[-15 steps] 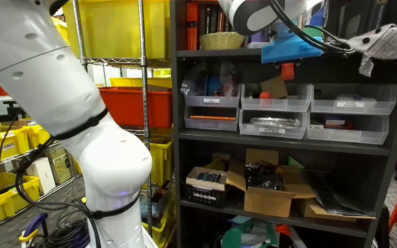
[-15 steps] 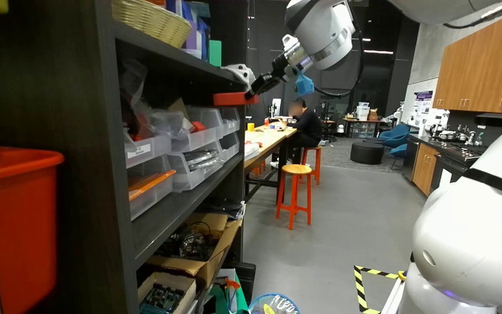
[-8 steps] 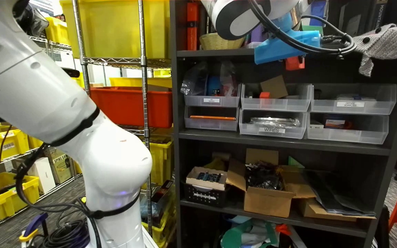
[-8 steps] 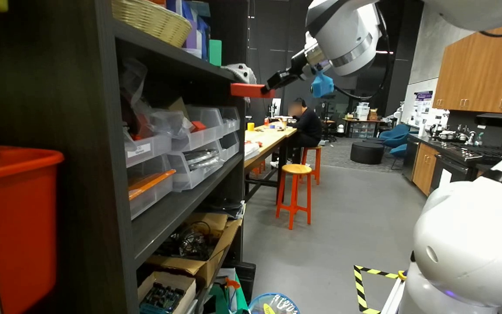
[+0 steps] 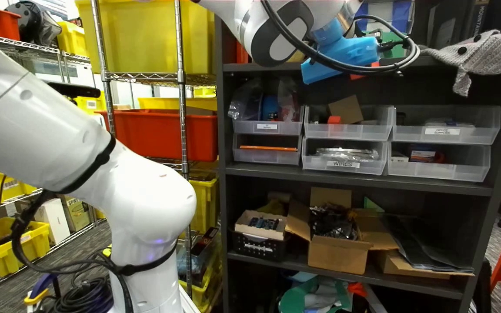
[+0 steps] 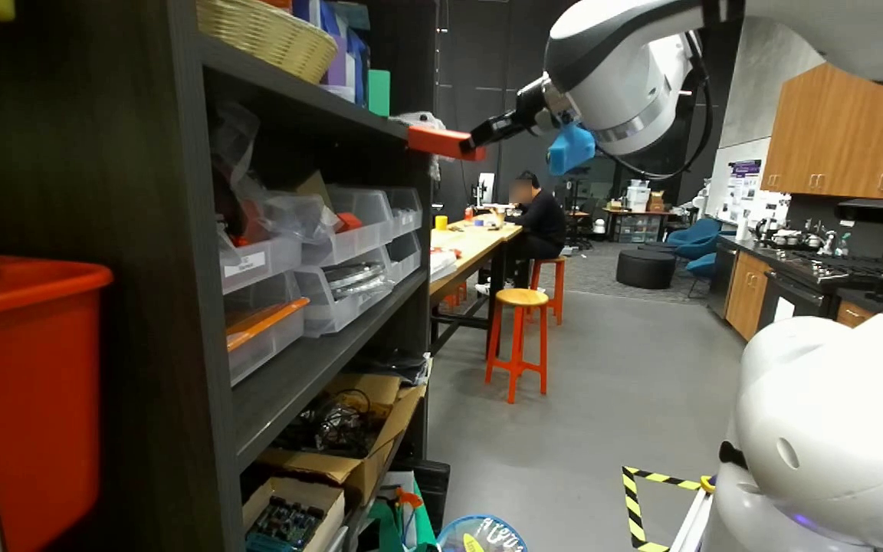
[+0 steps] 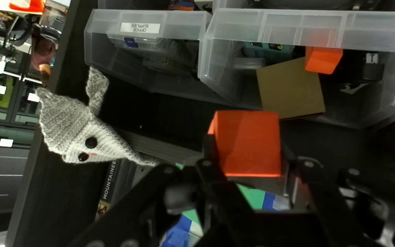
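- Fingers (image 6: 491, 130), parted partway, clamp a red-orange block (image 7: 248, 145) in mid-air in front of the upper shelf (image 5: 259, 67).
- Grey knitted toy (image 5: 481, 56) hangs at that shelf's edge.
- Clear bins (image 5: 359, 131) stand below, one holding an orange piece (image 7: 322, 61) and cardboard (image 7: 290, 90).

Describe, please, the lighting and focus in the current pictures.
Wrist view: the gripper is soft and dim around the red block, the knitted toy crisper; both exterior views: the white arm is partly washed out, the shelf unit has dark recesses; an exterior view: the seated person has a blurred face.
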Motion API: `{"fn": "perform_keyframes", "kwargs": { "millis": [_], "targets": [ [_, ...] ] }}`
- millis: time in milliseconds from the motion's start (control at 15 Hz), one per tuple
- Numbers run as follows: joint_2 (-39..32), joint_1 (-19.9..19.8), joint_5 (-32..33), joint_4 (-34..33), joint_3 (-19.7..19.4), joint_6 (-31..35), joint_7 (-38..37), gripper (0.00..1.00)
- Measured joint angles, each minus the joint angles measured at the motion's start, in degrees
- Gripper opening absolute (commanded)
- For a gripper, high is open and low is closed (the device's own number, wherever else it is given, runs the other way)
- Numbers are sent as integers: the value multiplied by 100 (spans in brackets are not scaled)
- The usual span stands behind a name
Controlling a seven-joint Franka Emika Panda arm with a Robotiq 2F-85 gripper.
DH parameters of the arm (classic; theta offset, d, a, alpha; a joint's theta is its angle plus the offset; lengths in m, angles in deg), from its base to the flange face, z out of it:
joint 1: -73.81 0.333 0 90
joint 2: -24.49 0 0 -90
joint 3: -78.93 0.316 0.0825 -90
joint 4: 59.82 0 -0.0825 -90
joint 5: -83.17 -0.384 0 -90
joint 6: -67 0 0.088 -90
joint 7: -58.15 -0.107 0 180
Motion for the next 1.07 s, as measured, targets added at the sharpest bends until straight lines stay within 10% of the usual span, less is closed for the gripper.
{"fn": "perform_keyframes", "kwargs": {
  "millis": [1067],
  "targets": [
    [190,236,3333,1004,21,2681,-2822,15]
  ]
}}
